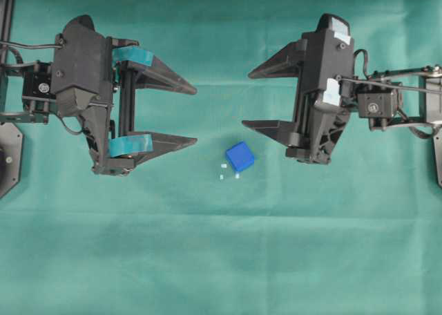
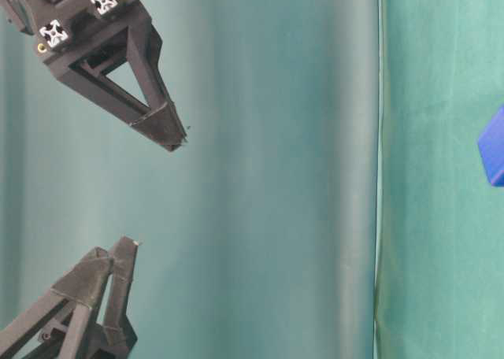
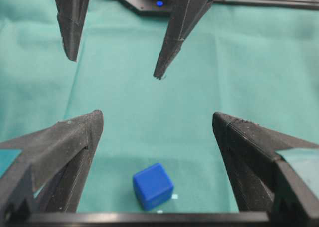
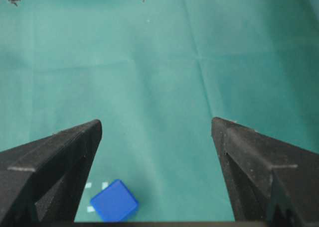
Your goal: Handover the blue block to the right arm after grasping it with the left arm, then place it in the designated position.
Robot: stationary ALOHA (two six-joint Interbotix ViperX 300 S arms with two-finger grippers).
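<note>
Blue block (image 1: 239,156) hides part of white marks (image 1: 223,166).

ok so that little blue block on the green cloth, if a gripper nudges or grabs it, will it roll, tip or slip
The blue block is a cube resting on a flat face, so it would probably slide or twist on the green cloth rather than roll. Its edges look slightly rounded and smooth, so an off-centre pinch might let it rotate. It is far smaller than either gripper, so likely light and easily knocked.
</note>
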